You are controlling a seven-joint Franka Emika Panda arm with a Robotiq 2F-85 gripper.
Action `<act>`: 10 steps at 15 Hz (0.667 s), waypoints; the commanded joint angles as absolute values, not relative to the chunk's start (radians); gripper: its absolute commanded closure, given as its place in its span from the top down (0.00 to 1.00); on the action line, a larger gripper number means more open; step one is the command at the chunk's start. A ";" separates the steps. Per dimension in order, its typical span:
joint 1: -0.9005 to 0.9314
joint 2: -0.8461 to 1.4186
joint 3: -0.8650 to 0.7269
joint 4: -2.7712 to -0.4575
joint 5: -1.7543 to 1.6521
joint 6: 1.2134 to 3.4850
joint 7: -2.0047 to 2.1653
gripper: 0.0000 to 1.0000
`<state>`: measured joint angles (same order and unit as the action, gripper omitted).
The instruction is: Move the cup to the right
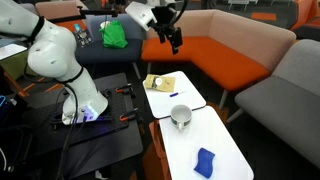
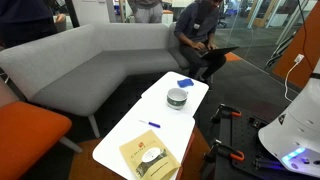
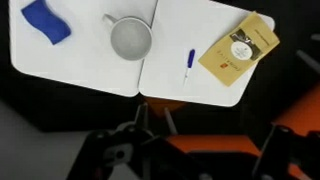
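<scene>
Now the cup stands upright on the white bench, only bare grey inside showing; the gripper hangs high, well apart, open

Nothing readable in any view right now. The yellowish packet on the white table shows a round pale label with dark print in the wrist view, but that print is too small and blurred to make out.
</scene>
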<state>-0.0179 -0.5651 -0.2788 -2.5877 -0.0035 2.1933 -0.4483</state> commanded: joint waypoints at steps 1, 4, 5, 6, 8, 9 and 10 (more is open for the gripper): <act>-0.030 -0.563 -0.267 -2.586 0.005 2.190 -0.454 1.00; -0.030 -0.563 -0.267 -2.586 0.005 2.190 -0.454 1.00; -0.030 -0.563 -0.267 -2.586 0.005 2.190 -0.454 1.00; -0.030 -0.563 -0.267 -2.586 0.005 2.190 -0.454 1.00; -0.030 -0.536 -0.228 -2.586 -0.018 2.240 -0.415 1.00; -0.023 -0.509 -0.193 -2.585 -0.035 2.267 -0.390 1.00; -0.015 -0.479 -0.159 -2.587 -0.044 2.307 -0.364 1.00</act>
